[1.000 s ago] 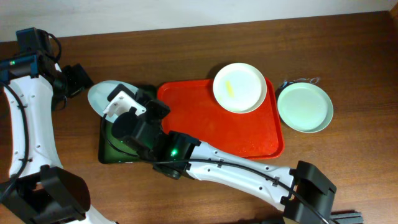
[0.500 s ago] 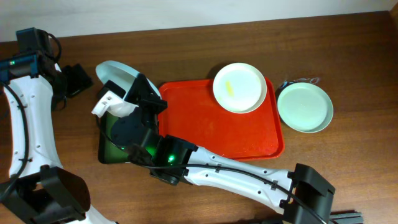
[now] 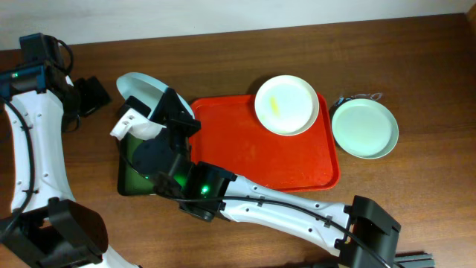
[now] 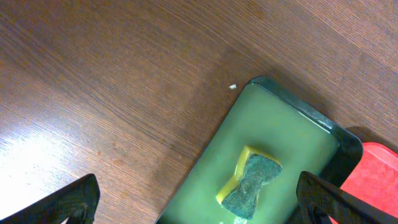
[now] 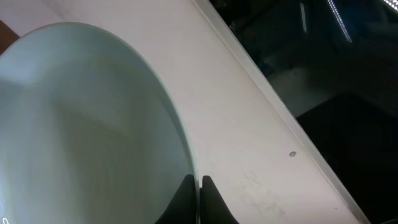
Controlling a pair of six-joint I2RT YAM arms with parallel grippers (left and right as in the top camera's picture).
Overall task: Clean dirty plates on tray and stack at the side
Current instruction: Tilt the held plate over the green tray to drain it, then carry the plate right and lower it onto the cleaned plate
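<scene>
While the desk, the red tray and the dark green tray lie just as they did a second ago, the pale green plate has changed. It then hung a little lower, already steeply tipped, over the dark green tray. Now it stands tipped up on edge, swung toward the far side, and it has barely stirred in the last half second. The right fingers are clenched on its rim, with the plate's hollow face rising above them in the wrist view. I judge this plate is off the red tray and being tipped up to empty it into the dark green tray. The cream plate, with a yellow smear, sits well to the right of those fingers on the red tray's far right corner. The second green plate rests on the desk just beyond that tray's right rim, likely the start of the stack. The left fingers are spread wide and hold nothing, hovering over bare desk near the tilted plate. The sponge lies untouched below and ahead of them, inside the dark green tray. To reach it they must clear that tray's raised rim. There is open desk on their side, but the right arm crowds the tray's other side.
</scene>
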